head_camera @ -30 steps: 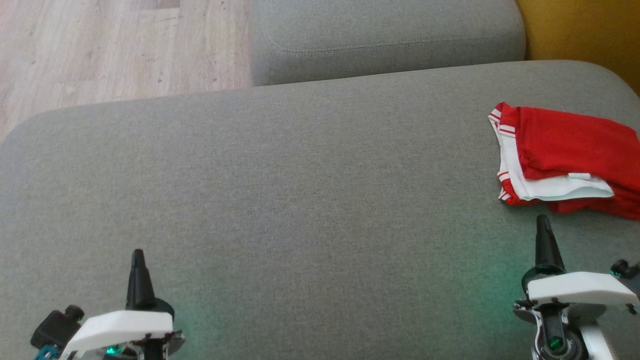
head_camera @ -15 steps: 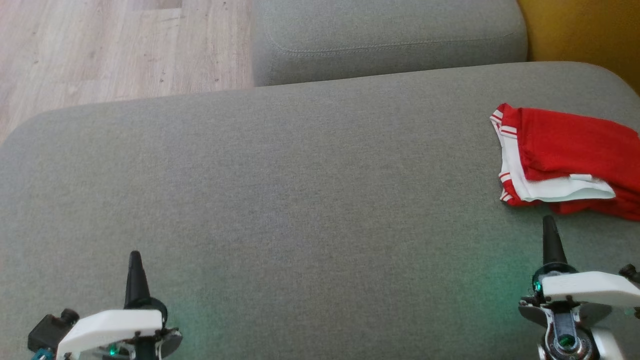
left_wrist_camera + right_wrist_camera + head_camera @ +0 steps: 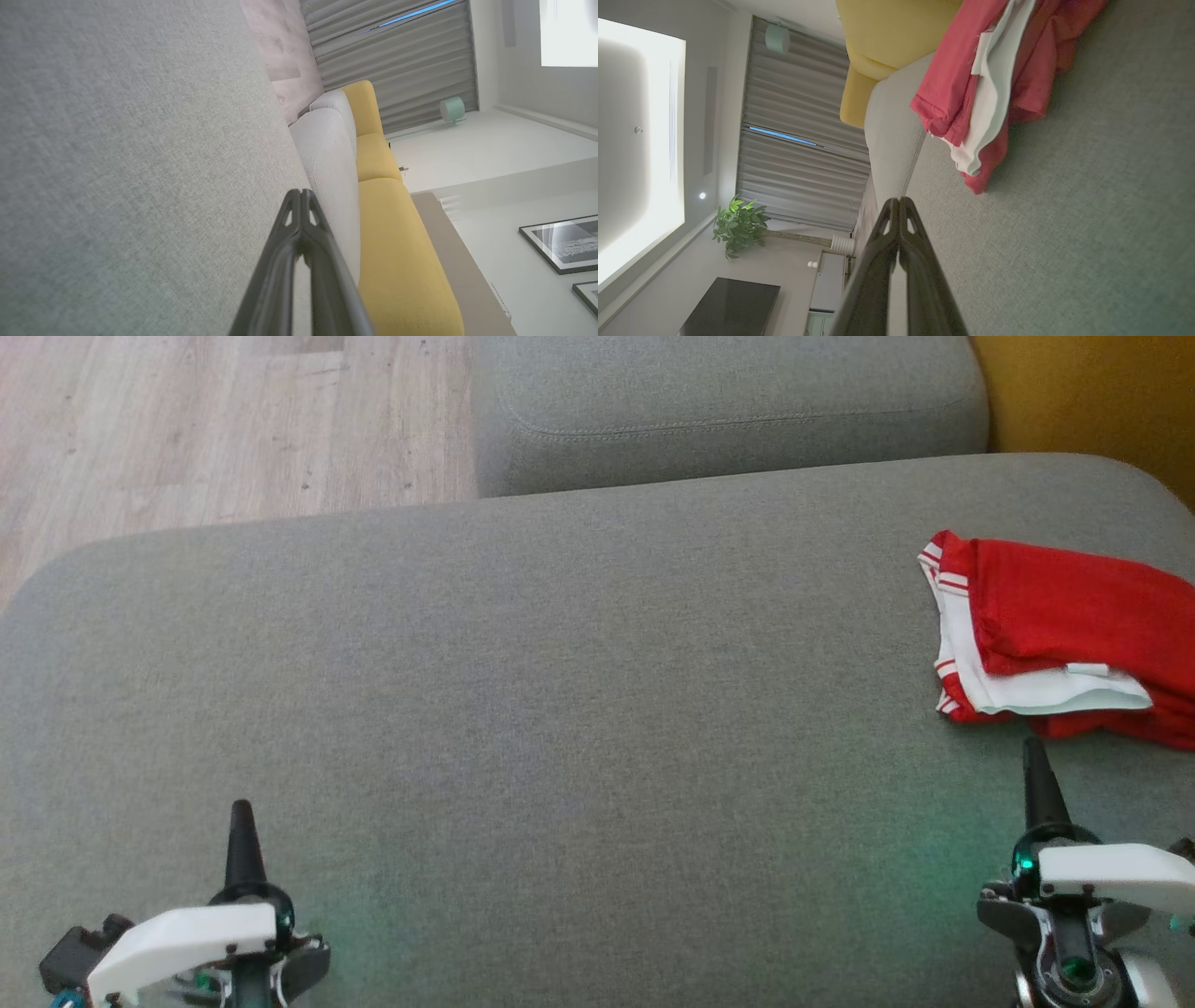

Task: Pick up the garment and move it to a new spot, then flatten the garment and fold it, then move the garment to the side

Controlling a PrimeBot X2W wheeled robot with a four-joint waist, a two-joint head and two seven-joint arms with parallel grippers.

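Note:
The garment (image 3: 1064, 635) is red with white trim and lies folded in a small stack at the right edge of the grey cushion (image 3: 560, 691), partly cut off by the picture's edge. The right wrist view shows the garment (image 3: 985, 84) ahead of my fingers, its red and white layers stacked. My right gripper (image 3: 1033, 751) is shut and empty, its tips just short of the garment's near edge. My left gripper (image 3: 242, 812) is shut and empty at the lower left, far from the garment. Both wrist views show fingertips pressed together, left gripper (image 3: 301, 192) and right gripper (image 3: 899, 199).
A second grey cushion (image 3: 728, 401) lies beyond the large one. Wood floor (image 3: 215, 420) shows at the upper left and a yellow seat (image 3: 1092, 392) at the upper right. The broad middle of the large cushion is bare fabric.
Both grippers have turned a little, mostly in place, the right one also drifting right. The garment has not moved; the picture has shifted slightly.

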